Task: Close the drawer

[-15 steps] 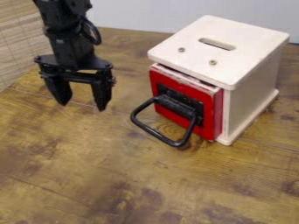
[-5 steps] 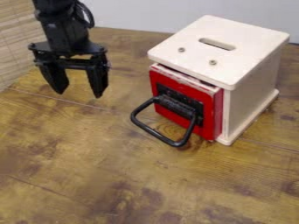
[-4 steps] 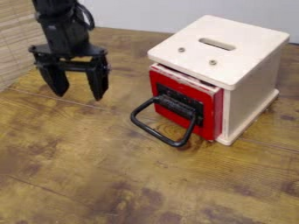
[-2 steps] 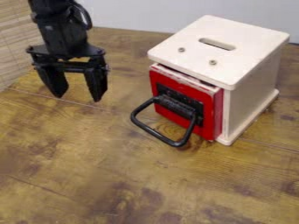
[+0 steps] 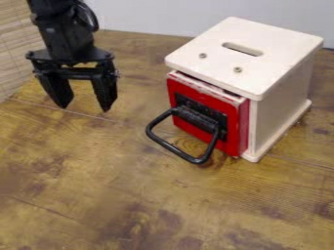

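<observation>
Judging progress: you've hardly begun.
Drawer [image 5: 206,114]: right, in the white box [image 5: 268,73], front sticking out slightly.
Gripper [image 5: 78,101]: far left, jaws spread, holding nothing.
Left: push the front flush.

My arm [image 5: 62,24] cut off by top edge above gripper [image 5: 77,98]. Box [image 5: 268,83] far sides hidden. Drawer [image 5: 204,115] slot interior dark, contents possibly unreadable; drawer depth behind front concealed.
</observation>
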